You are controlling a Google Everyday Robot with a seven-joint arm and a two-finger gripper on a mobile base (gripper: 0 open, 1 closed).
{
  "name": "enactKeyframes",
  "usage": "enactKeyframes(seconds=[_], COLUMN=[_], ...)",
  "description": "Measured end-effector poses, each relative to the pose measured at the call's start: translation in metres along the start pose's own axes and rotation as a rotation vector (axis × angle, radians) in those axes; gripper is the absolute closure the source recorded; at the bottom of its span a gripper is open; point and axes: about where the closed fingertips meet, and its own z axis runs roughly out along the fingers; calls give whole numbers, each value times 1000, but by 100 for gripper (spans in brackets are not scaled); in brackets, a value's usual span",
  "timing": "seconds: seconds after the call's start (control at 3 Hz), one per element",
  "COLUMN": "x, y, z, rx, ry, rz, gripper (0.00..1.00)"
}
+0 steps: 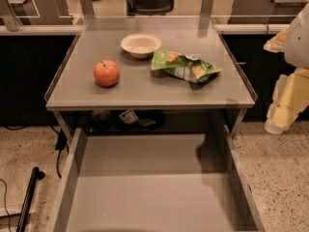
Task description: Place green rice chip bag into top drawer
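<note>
The green rice chip bag lies crumpled on the grey table top, right of centre and just right of the small white bowl. The top drawer is pulled out below the table's front edge, with a bare flat grey bottom and low side walls. My arm hangs at the far right edge of the view, off the table's right side. Its gripper points down beside the table's front right corner, apart from the bag and higher than the drawer. Nothing shows in it.
A red-orange apple sits on the table's left half. A white bowl stands behind it, mid-table. The table has low clear side walls. Dark items lie on the shelf under the table top. A black pole lies on the floor at left.
</note>
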Motion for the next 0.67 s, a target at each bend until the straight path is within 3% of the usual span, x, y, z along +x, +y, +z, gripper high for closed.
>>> enactKeyframes(seconds=[0.33,0.67], x=[-1,-39], y=[0,-32], z=[-1,-2], rx=[2,53], ry=[-1,-28], rz=[-1,-69], gripper=[0,0])
